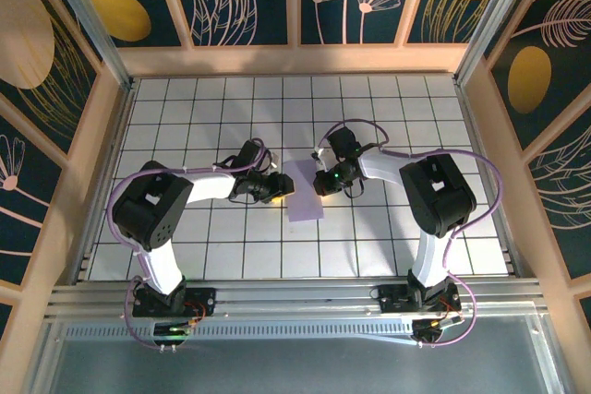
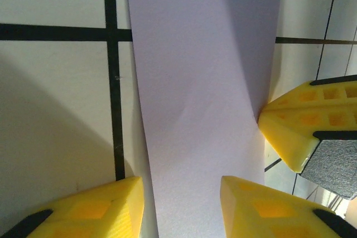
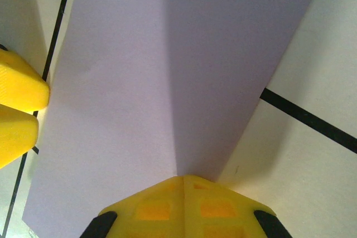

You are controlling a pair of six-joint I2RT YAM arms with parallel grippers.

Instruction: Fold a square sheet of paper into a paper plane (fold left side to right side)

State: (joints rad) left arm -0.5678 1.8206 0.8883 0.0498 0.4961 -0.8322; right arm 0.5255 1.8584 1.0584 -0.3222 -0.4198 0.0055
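**Lavender sheet lies between two facing pincers at mid-counter**

The sheet of paper (image 1: pixel 305 191) is plain pale lavender. From above it shows as a narrow upright rectangle, longer than it is wide, lying on the white gridded counter (image 1: pixel 222 256) near its centre. In the right wrist view the straight edge of the right pincer's shadow runs along its length, with the paper on one side lit and the other in shade. In the left wrist view the surface is smooth apart from a faint soft dent near the middle.

Both arms rise from their bases at the near edge, bend at elbows pushed outward, and send their forearms in toward the centre. The wrists face each other across the sheet.

The left pincer (image 1: pixel 277 187) sits at the sheet's left long edge. Its yellow fingers (image 2: pixel 83 210) are spread. One stands on bare tile just beside the edge and the other is over the paper, so a strip of lavender runs between them.

The right pincer (image 1: pixel 325 180) is at the opposite long edge with its fingers (image 3: pixel 184 199) pressed together. Their joined tip touches the sheet just where the shadow begins. I cannot tell whether any paper is nipped between them.

The two pincers are near each other, with only the width of the sheet between.
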